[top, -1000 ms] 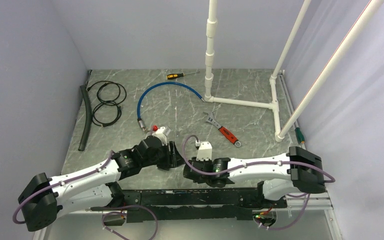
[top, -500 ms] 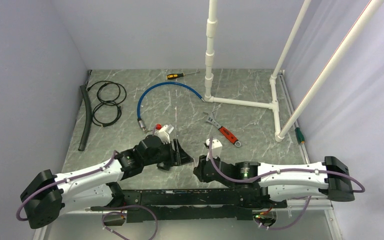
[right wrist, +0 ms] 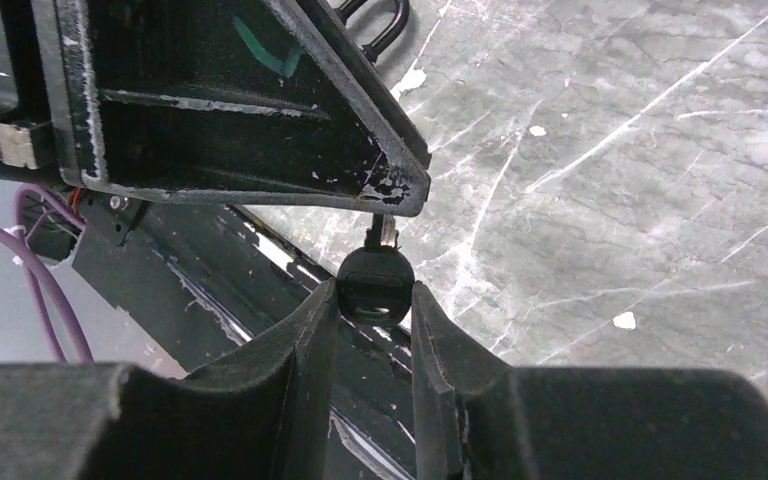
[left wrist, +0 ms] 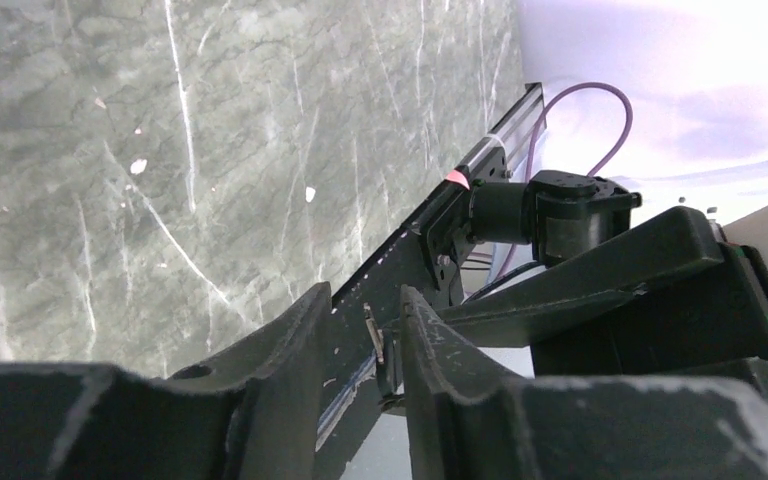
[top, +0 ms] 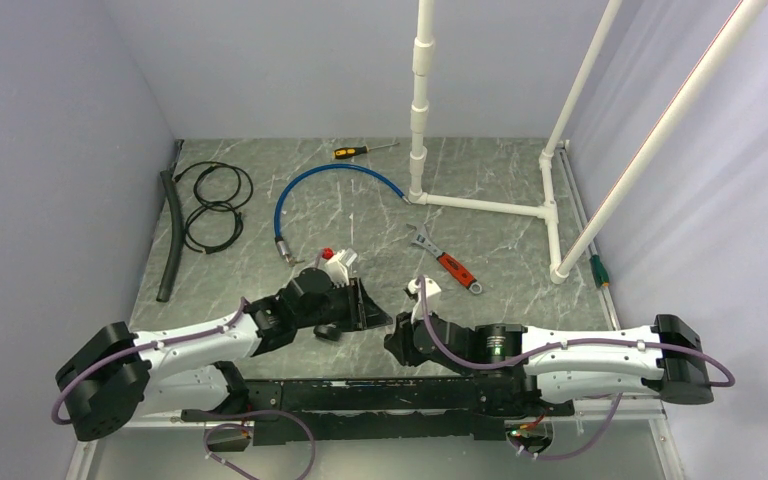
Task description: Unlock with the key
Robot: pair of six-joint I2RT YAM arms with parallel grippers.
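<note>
Key (right wrist: 375, 282): head pinched in our right pincer (right wrist: 372, 295), blade inside the narrow gap of our left pincer (left wrist: 365, 300), above the table (right wrist: 610, 150). We judge a regrasp under way; next, the blade needs aligning with the lock (right wrist: 378, 28).

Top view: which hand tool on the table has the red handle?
The adjustable wrench, lying right of centre. The screwdriver at the back edge has a yellow-and-black handle instead.

key (right wrist: 375, 283) between right fingers (right wrist: 300, 350); wrench (top: 447, 262) right of hose (top: 335, 175)
</note>
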